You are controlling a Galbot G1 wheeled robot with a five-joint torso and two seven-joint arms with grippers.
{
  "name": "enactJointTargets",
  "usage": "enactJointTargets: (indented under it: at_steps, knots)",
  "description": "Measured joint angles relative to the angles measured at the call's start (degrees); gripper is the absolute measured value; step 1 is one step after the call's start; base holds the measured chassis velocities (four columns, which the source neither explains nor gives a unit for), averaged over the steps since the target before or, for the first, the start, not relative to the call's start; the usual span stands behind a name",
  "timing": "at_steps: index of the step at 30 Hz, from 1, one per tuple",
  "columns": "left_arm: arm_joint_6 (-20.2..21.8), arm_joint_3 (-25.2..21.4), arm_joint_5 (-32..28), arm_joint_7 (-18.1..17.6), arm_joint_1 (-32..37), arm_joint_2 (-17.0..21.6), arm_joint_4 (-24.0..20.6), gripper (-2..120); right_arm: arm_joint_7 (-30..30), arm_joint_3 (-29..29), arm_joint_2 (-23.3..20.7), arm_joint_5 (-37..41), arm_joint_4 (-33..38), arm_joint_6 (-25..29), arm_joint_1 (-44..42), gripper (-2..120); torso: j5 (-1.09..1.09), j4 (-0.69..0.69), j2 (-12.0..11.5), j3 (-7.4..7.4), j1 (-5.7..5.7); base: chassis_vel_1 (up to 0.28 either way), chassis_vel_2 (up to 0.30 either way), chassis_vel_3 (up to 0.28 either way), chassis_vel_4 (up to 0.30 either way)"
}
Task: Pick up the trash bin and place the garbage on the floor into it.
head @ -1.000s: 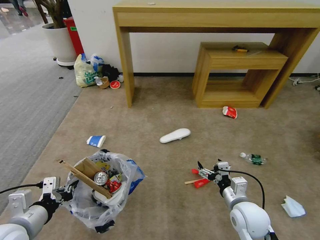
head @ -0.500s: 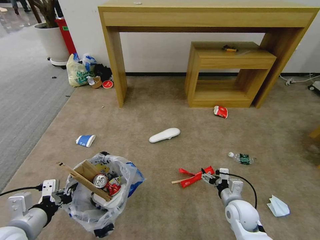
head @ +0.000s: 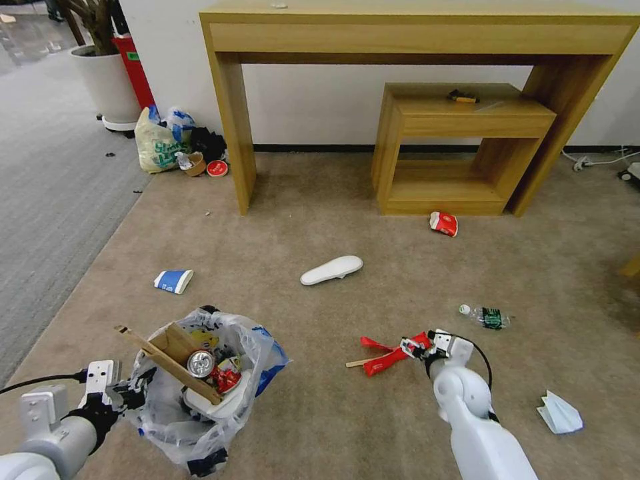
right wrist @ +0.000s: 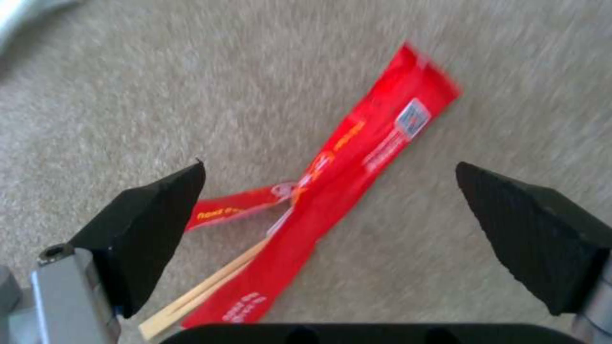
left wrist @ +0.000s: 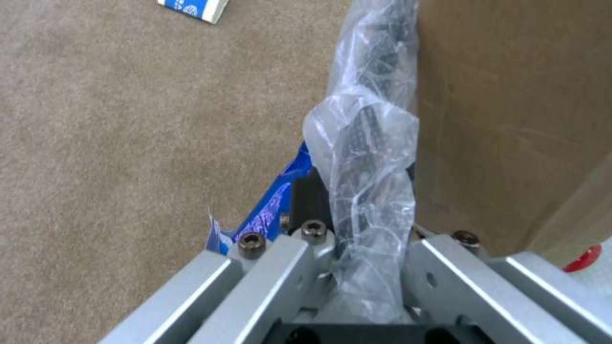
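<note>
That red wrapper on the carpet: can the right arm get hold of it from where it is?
Probably yes. The right gripper is open just above the red wrapper, a finger on each side, with only the wooden stick beside it.

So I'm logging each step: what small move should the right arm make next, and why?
Probably lower the right gripper straight down and close on the red wrapper. Its fingers are open on either side of the wrapper, which lies flat on the carpet with a wooden stick beside it. The left gripper is shut on the trash bin rim.
</note>
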Motion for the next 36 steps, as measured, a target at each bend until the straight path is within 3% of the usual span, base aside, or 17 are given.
enactJointTargets:
  at_steps: [5,9,23,27,31,36]
  knots:
    - [0.0,0.0,0.2,0.0,0.2,-0.1,-0.3,0,8.7,-1.8,1.5,6.7,-5.5,-0.3,4.8,100,0.00,0.01,0.0,0.00,0.00,0.000,0.000,0.000,0.000]
    - [0.0,-0.2,0.5,-0.1,0.6,-0.2,-0.4,0,11.9,-2.5,2.6,8.3,-9.2,1.4,7.2,100,0.00,0.00,0.0,0.00,0.00,0.000,0.000,0.000,0.000]
    - [0.0,0.4,1.9,-0.1,0.6,-0.9,-0.4,0,16.1,-4.2,3.3,14.2,-20.3,4.6,14.8,100,0.00,0.00,0.0,0.00,0.00,0.000,0.000,0.000,0.000]
    - [0.0,0.4,2.1,-0.1,0.4,-0.9,-0.4,0,17.9,-4.4,3.7,19.0,-23.4,5.1,17.4,100,0.00,-0.01,0.0,0.00,0.00,0.000,0.000,0.000,0.000]
    - [0.0,0.4,2.2,-0.1,0.3,-0.9,-0.4,0,21.9,-5.9,3.7,30.1,-27.0,7.5,20.2,100,0.00,0.01,0.0,0.00,0.00,0.000,0.000,0.000,0.000]
    - [0.0,0.3,2.1,-0.1,0.2,-0.8,-0.1,0,23.0,-6.5,3.6,33.1,-28.0,8.9,20.4,100,0.01,-0.01,0.0,0.00,0.00,0.000,0.000,0.000,0.000]
